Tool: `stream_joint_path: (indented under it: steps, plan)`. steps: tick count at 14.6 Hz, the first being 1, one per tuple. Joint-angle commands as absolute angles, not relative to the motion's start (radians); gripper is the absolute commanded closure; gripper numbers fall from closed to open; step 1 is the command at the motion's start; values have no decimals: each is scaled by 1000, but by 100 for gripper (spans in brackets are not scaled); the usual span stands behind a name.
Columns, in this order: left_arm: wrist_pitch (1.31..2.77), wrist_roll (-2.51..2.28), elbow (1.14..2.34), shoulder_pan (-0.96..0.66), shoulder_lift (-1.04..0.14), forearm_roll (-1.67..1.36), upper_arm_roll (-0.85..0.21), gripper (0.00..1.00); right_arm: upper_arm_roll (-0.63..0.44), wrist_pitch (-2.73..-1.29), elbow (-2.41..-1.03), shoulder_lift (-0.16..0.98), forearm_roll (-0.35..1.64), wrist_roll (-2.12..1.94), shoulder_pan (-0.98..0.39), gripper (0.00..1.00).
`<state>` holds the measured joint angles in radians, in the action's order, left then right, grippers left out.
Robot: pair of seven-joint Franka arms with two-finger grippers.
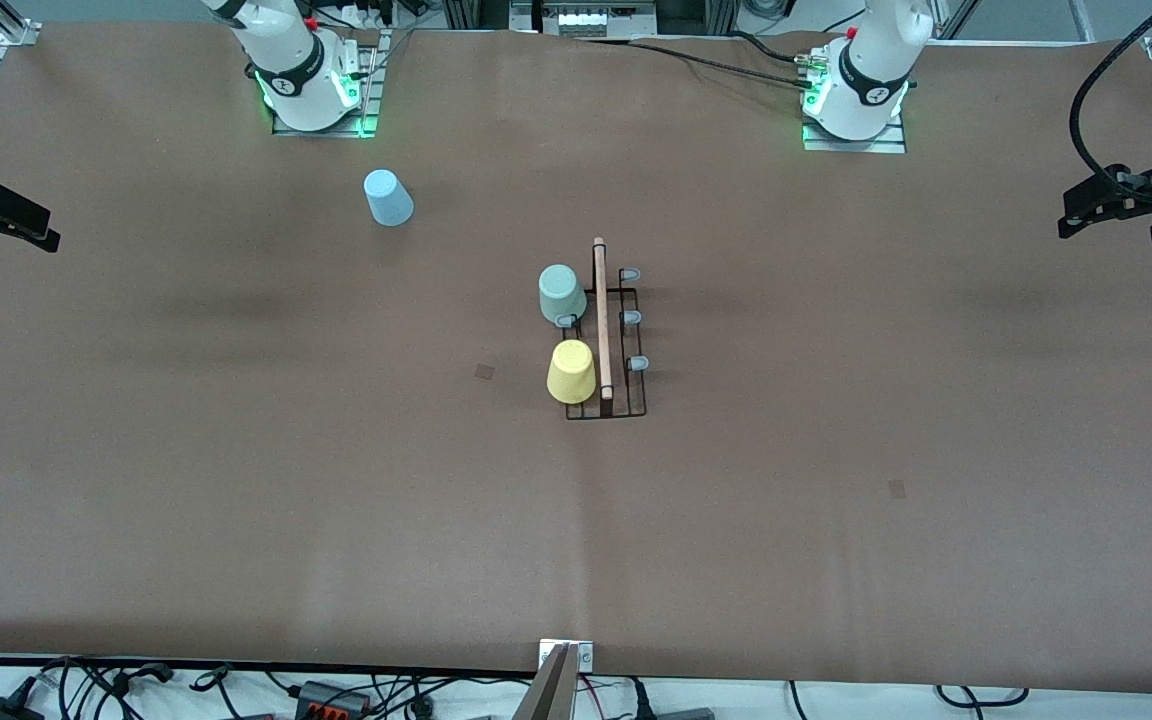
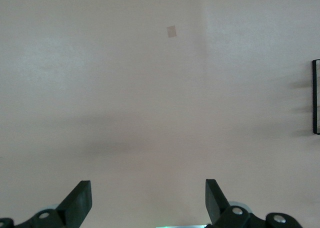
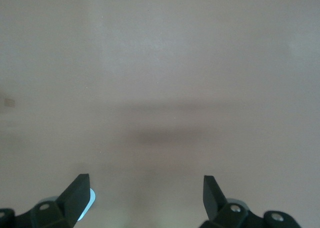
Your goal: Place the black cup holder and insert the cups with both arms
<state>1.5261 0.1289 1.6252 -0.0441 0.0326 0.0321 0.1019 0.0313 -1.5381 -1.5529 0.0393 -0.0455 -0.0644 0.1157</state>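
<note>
The black cup holder stands at the table's middle, its wooden rod handle on top. The mint green cup and the yellow cup sit upside down on its pegs on the right arm's side. Three capped pegs on the left arm's side are bare. The light blue cup stands alone near the right arm's base; a sliver of it shows in the right wrist view. My left gripper and right gripper are raised, open and empty, at their ends of the table.
The brown table cover carries small darker patches. The holder's edge shows in the left wrist view. Cables and a bracket line the table's near edge.
</note>
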Motion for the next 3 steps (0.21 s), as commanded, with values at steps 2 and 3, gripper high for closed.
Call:
stream_joint_path:
  steps: [2,3]
  plan:
    - [1506,146,1611,-40,35,23,101,0,21,-1513,-1526,51,-29,-86,109,0]
    - [1506,146,1611,-40,35,23,101,0,20,-1503,-1526,51,-29,-84,109,0]
